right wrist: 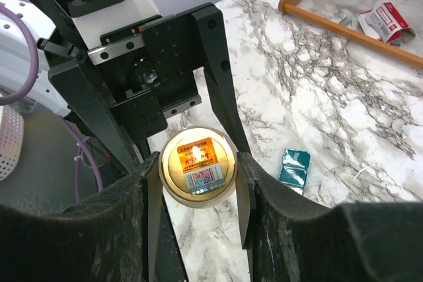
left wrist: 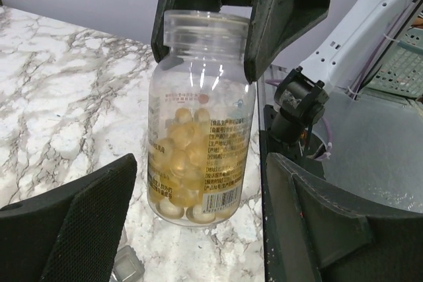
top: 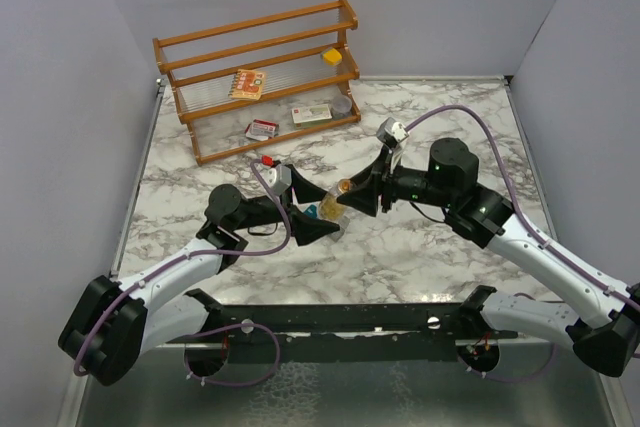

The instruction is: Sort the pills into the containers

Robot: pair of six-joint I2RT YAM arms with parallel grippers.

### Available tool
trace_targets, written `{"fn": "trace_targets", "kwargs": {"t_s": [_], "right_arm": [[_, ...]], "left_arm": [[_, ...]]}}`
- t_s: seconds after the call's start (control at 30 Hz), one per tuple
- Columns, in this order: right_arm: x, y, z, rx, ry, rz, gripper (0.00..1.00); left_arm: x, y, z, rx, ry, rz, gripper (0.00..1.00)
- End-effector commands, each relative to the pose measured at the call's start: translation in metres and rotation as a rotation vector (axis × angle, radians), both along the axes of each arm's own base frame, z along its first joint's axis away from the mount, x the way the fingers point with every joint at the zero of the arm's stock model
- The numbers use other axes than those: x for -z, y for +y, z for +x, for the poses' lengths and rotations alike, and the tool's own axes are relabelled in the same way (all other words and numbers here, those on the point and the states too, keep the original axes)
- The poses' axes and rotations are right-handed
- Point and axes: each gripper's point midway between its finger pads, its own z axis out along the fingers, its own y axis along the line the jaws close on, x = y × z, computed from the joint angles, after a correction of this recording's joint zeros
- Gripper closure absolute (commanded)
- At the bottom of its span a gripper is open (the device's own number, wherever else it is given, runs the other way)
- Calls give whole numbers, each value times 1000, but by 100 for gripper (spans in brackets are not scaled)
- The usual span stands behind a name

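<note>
Pill bottle (left wrist: pixel 198 130), clear, yellow capsules: mid-bench, pinched by right claw (right wrist: pixel 198 176). Left claw (left wrist: pixel 198 189): spread either side of it, not touching. Containers (right wrist: pixel 294 166): on bench (top: pixel 420 247), below bottle. Step: probably hand-off or opening. Next: left claw must close squarely.

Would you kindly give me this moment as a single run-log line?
Right claw: holding pill bottle | Left claw: open, either side of bottle base | Containers: on table | Pills: in bottle

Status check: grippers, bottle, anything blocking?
Right gripper shut on pill bottle. Left gripper open, flanking its lower end. Containers on table below it. No obstruction seen.
</note>
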Motion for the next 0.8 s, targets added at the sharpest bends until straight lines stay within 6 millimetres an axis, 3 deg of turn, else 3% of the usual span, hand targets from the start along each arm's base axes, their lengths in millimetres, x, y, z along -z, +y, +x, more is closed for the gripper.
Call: {"fn": "trace_targets", "kwargs": {"t_s": [0.0, 0.77], "right_arm": [[-11, 1, 5, 24, -26, 48, 99], [-12, 6, 6, 13, -24, 63, 99]], "left_arm": [[-2, 1, 3, -27, -9, -15, 20], [-5, 0, 4, -28, -22, -18, 40]]}}
